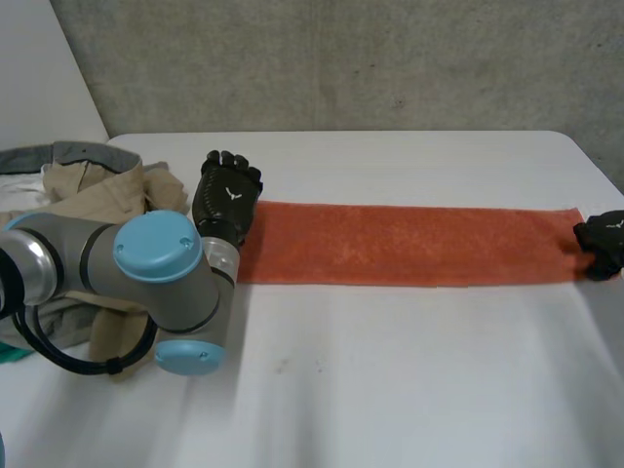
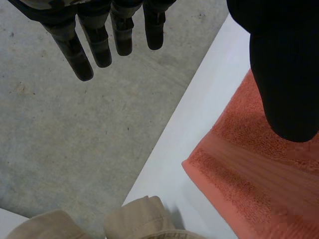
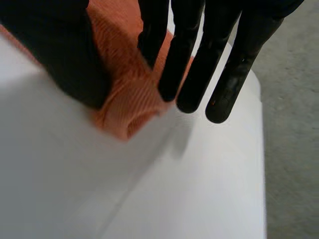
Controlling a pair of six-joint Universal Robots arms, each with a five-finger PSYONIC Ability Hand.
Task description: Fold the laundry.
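My 2 hands bracket 1 orange towel [image 1: 409,244], which lies flat as a long narrow strip running left to right across the middle of the white table [image 1: 390,380].

My left hand [image 1: 226,200] sits at the towel's left end, over its far corner. In the left wrist view its fingers [image 2: 82,55] are straight and spread, reaching out past the table's far edge with nothing between them. The thumb [image 2: 286,84] hangs over the terry cloth without closing on it, so this hand is open and holds nothing.

My right hand [image 1: 604,244] is at the towel's right end, near the right edge of the table. In the right wrist view the end of the cloth is bunched into a small roll between the thumb [image 3: 75,55] and the nearest of the straight fingers [image 3: 192,64]. I judge that a pinch on the towel's end.

A heap of beige and grey garments [image 1: 93,190] lies crumpled at the far left, partly behind my left arm [image 1: 127,263].

By my reading the job is early. The towel looks narrowed lengthwise and smoothed, but it has yet to be folded end to end, and the heap appears untouched.
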